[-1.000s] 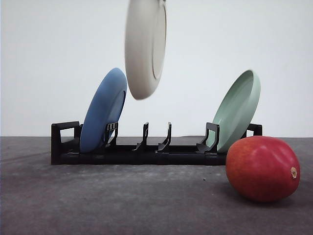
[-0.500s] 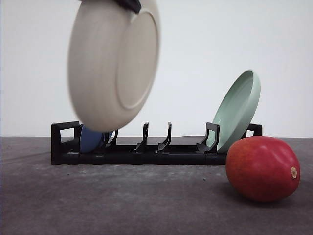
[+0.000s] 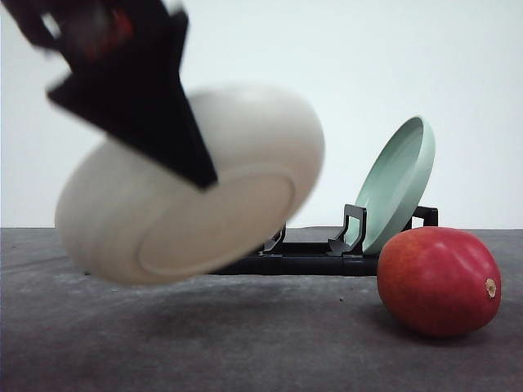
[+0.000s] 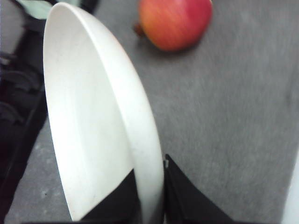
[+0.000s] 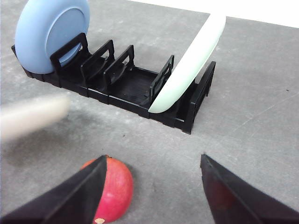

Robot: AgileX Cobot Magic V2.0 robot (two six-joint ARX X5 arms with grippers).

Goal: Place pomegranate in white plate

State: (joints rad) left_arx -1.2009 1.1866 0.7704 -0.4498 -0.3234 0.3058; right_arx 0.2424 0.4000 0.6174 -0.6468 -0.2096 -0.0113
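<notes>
White plate (tilted) in left tool

Bright, even light; the white plate is motion-blurred, shadows soft.

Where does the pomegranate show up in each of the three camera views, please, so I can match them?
Front view: the pomegranate lies low at the right, on the table.
Left wrist view: it sits at the upper edge, beyond the white plate.
Right wrist view: partly visible at the lower edge, by a finger.
Shared landmark: the pale green plate in the black rack.
</notes>
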